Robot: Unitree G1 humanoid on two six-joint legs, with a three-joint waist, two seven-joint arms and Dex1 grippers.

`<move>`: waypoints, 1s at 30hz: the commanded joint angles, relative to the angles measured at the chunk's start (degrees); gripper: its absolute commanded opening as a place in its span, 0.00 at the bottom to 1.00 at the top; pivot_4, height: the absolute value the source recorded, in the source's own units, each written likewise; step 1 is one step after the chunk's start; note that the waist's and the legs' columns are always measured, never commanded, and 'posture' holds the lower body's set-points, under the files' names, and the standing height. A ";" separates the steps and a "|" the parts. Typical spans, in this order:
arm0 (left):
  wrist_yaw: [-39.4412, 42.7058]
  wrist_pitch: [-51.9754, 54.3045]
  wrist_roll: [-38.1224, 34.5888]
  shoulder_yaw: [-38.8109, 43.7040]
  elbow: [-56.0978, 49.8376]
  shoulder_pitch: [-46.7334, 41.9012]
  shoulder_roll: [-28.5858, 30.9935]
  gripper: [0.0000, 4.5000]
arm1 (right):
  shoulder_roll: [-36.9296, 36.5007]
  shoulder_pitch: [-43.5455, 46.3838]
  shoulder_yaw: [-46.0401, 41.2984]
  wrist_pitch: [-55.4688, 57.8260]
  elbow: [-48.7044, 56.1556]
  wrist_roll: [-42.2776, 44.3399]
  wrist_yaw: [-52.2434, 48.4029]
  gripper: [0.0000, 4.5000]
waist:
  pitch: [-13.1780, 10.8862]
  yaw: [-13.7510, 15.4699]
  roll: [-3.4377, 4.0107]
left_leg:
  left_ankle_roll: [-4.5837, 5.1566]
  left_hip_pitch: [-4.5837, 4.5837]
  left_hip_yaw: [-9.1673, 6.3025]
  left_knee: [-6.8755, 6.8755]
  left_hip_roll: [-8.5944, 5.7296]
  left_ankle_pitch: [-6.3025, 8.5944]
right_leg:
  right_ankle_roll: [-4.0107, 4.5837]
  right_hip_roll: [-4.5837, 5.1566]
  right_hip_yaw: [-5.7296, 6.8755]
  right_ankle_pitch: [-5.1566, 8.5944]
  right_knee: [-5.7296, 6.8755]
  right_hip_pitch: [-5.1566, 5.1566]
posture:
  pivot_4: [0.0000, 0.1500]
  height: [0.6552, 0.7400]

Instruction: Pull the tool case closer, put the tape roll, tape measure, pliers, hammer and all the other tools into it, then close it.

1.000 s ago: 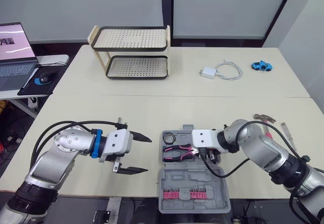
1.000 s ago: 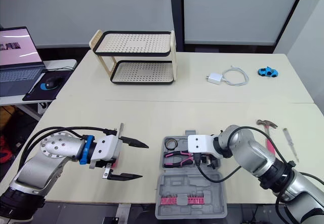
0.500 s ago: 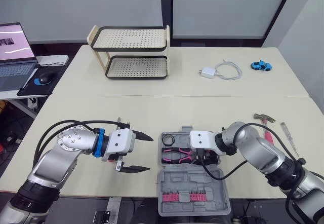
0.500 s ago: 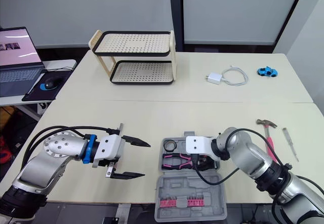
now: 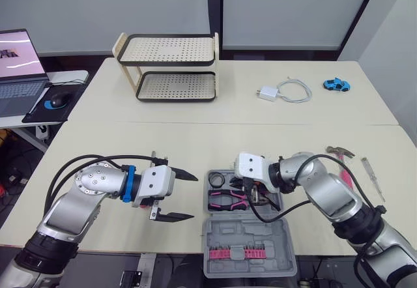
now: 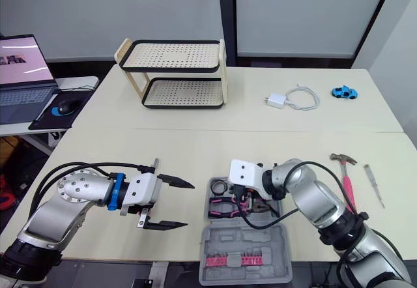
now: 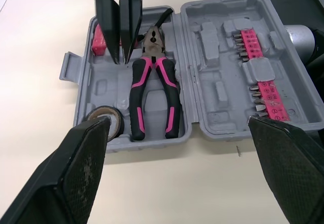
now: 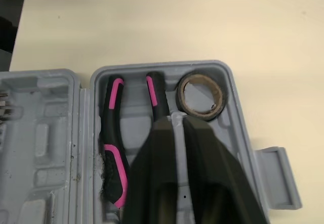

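The grey tool case (image 5: 247, 232) lies open at the table's front edge, its lid carrying a strip of pink bits (image 5: 238, 253). In its tray lie the tape roll (image 5: 217, 179), the pink-and-black pliers (image 5: 228, 199) and a red tape measure (image 7: 99, 37). My right gripper (image 5: 253, 195) hangs over the tray beside the pliers, fingers shut with nothing between them. Left of the case, my left gripper (image 5: 193, 198) is wide open and holds nothing. To the right on the table lie the hammer (image 5: 340, 151) and a screwdriver (image 5: 371, 176), partly behind my right arm.
A two-tier perforated rack (image 5: 171, 66) stands at the back left. A white charger with cable (image 5: 283, 91) and a blue toy car (image 5: 337, 85) lie at the back right. A laptop (image 5: 16, 66) and mouse (image 5: 55, 100) sit on a side desk.
My right gripper has shifted left and slightly back over the case tray, its wrist turning. The left gripper has barely moved and stays open.
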State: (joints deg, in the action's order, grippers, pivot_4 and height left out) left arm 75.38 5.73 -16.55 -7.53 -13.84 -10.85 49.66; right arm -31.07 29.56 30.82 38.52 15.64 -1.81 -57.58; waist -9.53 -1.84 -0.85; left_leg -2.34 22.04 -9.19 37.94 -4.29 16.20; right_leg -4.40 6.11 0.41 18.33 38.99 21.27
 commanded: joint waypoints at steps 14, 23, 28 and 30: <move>-0.83 -0.78 0.13 0.44 -1.05 1.32 0.28 1.00 | 1.24 -2.19 5.80 -3.24 -8.61 -5.61 2.81 0.00 | 0.03 -0.02 0.03 | -0.05 -0.07 -0.02 -0.01 0.02 -0.03 | 0.00 -0.03 0.00 0.00 0.02 -0.03 | 1.00 1.00; -0.96 -0.89 -0.02 0.83 -0.70 1.88 0.39 1.00 | 1.60 -2.69 3.13 -7.59 -8.76 -3.37 2.37 0.00 | 0.08 -0.01 0.02 | -0.08 -0.15 -0.03 -0.01 0.01 -0.04 | 0.00 -0.04 0.01 0.00 0.02 -0.10 | 1.00 1.00; -2.04 -0.17 -0.82 2.42 -0.36 3.02 0.40 1.00 | 2.04 -3.32 -1.55 -8.00 -3.76 0.64 1.92 0.00 | 0.07 -0.02 0.04 | -0.08 -0.12 -0.03 -0.01 0.02 -0.05 | 0.01 -0.04 0.00 0.00 0.03 -0.08 | 1.00 1.00; -2.49 -0.04 -0.96 3.18 -0.32 3.79 0.57 1.00 | 1.26 -3.92 -3.55 -7.40 -0.59 2.08 1.71 0.00 | 0.06 -0.03 0.05 | -0.08 -0.10 -0.02 -0.01 0.02 -0.05 | 0.01 -0.03 -0.02 0.00 0.02 -0.05 | 1.00 1.00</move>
State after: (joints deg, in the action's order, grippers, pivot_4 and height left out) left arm 73.33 5.81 -16.66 -6.35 -13.62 -7.38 49.71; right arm -29.28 25.52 30.04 31.00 10.61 -1.58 -55.29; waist -9.47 -1.87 -0.80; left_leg -2.42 21.95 -9.22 37.92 -4.28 16.16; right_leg -4.40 6.08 0.40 18.33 39.02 21.22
